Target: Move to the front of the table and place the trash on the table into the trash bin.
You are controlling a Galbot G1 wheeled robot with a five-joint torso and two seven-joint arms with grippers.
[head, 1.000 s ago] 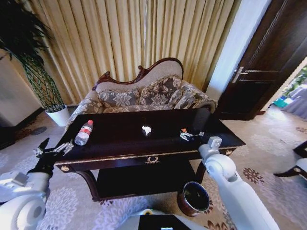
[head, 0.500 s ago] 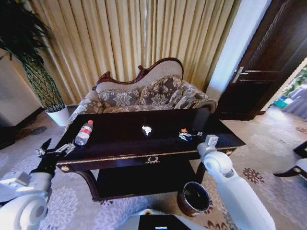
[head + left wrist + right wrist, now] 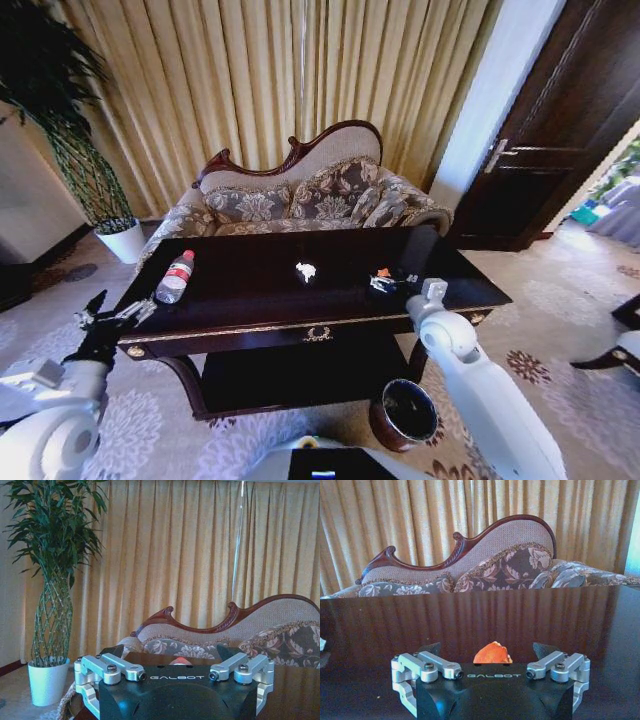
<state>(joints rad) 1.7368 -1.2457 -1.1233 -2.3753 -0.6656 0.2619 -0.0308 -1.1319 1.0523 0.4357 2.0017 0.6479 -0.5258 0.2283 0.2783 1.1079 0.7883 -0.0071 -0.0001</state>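
The dark glossy table [image 3: 250, 292] stands in front of me. On it lie a clear bottle [image 3: 175, 277] with a red cap at the left, a white paper wad [image 3: 306, 270] in the middle and a small orange scrap [image 3: 383, 272] to the right. My right gripper [image 3: 388, 284] is low over the table at the scrap. In the right wrist view the scrap [image 3: 492, 653] sits between the open fingers [image 3: 542, 649]. My left gripper [image 3: 118, 312] hovers open off the table's left end, short of the bottle, whose red cap [image 3: 176, 661] peeks over it. The reddish-brown trash bin [image 3: 405, 412] stands on the carpet below the table's right front.
A patterned sofa [image 3: 300, 195] stands behind the table before gold curtains. A plant in a white pot [image 3: 122, 240] is at the far left, and a dark door [image 3: 560, 130] at the right. The table's lower shelf [image 3: 290, 375] lies beside the bin.
My right gripper has slid forward and a little left along the table until it frames the orange scrap. The left arm has stayed put.
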